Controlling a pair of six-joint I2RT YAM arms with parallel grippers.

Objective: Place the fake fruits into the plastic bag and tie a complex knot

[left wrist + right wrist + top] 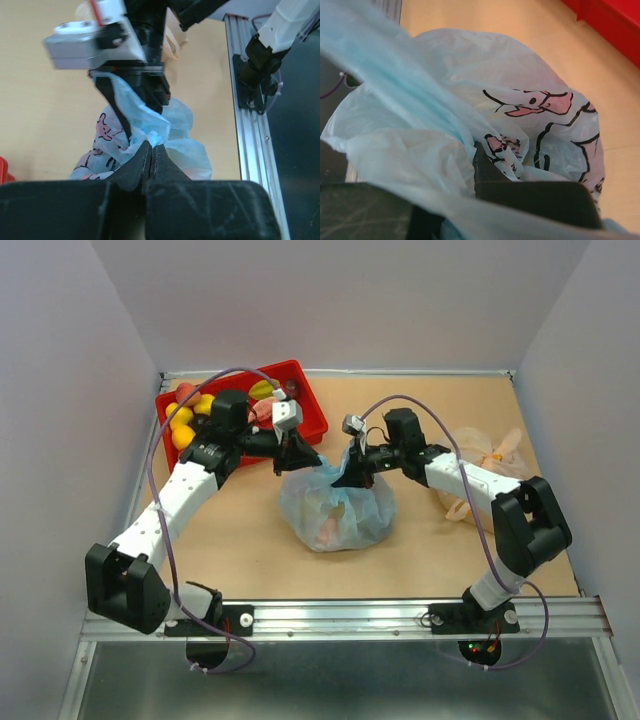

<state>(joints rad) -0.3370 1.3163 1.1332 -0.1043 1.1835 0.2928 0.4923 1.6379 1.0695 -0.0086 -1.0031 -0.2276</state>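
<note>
The light-blue plastic bag (335,505) with pink and black cartoon print sits bulging mid-table, fake fruits (328,530) showing faintly through its film. More fake fruits (185,425) lie in the red tray. My left gripper (295,462) is over the bag's top left. In the left wrist view it (151,149) is shut on a loose end of the blue film. My right gripper (352,475) is at the bag's top right, its jaws shut with bag film (420,150) between and over them. Both of its fingers (482,165) show in part.
The red tray (305,405) stands at the back left, behind my left arm. A pale orange-beige bag (485,465) lies at the right, next to my right arm. The metal rail (340,615) runs along the near edge.
</note>
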